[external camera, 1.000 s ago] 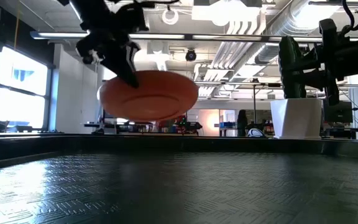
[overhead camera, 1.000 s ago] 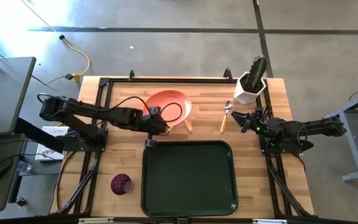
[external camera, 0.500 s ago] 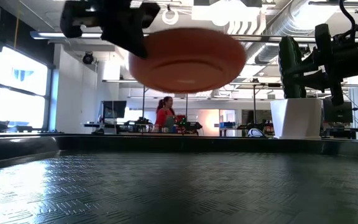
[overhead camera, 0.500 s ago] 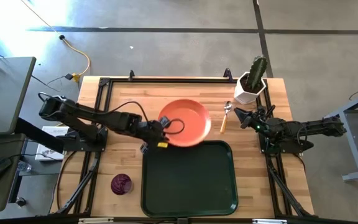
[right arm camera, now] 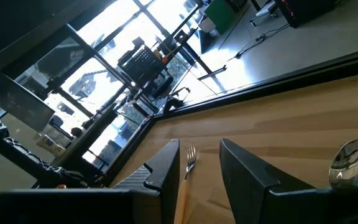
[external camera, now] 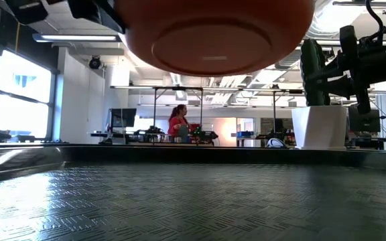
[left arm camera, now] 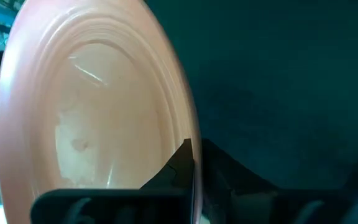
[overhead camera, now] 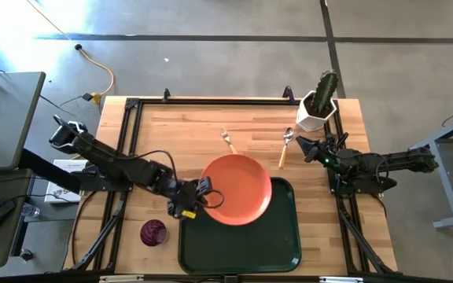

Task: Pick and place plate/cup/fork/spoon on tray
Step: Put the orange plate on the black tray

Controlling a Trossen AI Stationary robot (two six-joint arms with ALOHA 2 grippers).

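The orange-red plate (overhead camera: pixel 238 191) hangs over the far middle part of the dark green tray (overhead camera: pixel 242 244), and my left gripper (overhead camera: pixel 202 196) is shut on it. In the low view its underside (external camera: pixel 214 30) is high above the tray floor (external camera: pixel 193 201). The fork (overhead camera: pixel 228 141) and the spoon (overhead camera: pixel 285 147) lie flat on the table beyond the tray. The dark purple cup (overhead camera: pixel 153 232) stands left of the tray. My right gripper (overhead camera: pixel 303 148) is open and empty just right of the spoon, with the fork (right arm camera: pixel 189 159) showing between its fingers farther off. My left gripper pinches the plate's rim (left arm camera: pixel 186 121) on the side toward the table's left, one finger (left arm camera: pixel 180 163) on the upper face and the other under the plate. The fingers come down at a slant from the table's left. The plate is lifted clear of the tray, face up.
A white pot with a green cactus (overhead camera: pixel 318 104) stands at the far right corner, close behind my right gripper. Black frame rails (overhead camera: pixel 124 149) run along the table's left and right sides. People and equipment show in the room behind the table in the low view (external camera: pixel 177 124).
My left gripper has carried the plate from the far middle of the table toward the near edge and a little right, to above the tray's far middle part. The plate stays lifted. The fork, which was under it, now shows.
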